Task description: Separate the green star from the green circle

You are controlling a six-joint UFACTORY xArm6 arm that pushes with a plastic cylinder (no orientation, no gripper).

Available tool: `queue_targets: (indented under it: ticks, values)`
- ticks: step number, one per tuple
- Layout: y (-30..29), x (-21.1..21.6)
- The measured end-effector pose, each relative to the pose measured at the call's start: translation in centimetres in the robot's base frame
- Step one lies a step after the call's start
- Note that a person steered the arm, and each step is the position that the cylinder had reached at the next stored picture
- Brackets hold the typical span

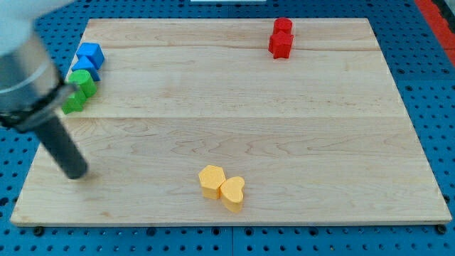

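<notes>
Green blocks sat close together near the left edge of the wooden table (234,99), toward the view's top left. One green block (84,82) was the higher of the two in the view, and a second green block (73,103) lay just below and slightly left of it, the two touching or nearly so. Motion blur and the arm's bulk hid part of them, so which was the star and which the circle could not be told for certain. Together the pair formed a short line that ran from upper right to lower left; neither block showed a clear pointing direction. Directly above them, two blue blocks (89,58) were stacked close in the same slanted line, touching the upper green block. My tip (77,173) rested on the table below the green pair, a little toward the view's bottom and roughly in line with the lower block, near but apart from it. The rod had no fingers, so there was nothing to hold wide or narrow, and it carried nothing. Judging from this, the lower green block lay up the view from my tip, so a push between the pair would likely come from below. Far off, two red blocks (281,37) stood at the view's top right, and two yellow blocks (222,186), one heart-shaped, lay near the bottom centre.
</notes>
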State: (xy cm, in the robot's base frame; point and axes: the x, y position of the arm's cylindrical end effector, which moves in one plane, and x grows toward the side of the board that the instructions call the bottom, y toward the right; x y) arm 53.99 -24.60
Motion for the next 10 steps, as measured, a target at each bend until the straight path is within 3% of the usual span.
queue_targets:
  ticks: [1, 3, 5, 10]
  values:
    - [-5.2, -3.5]
    - [-5.9, -5.2]
    - [-5.9, -12.0]
    - [2.5, -13.6]
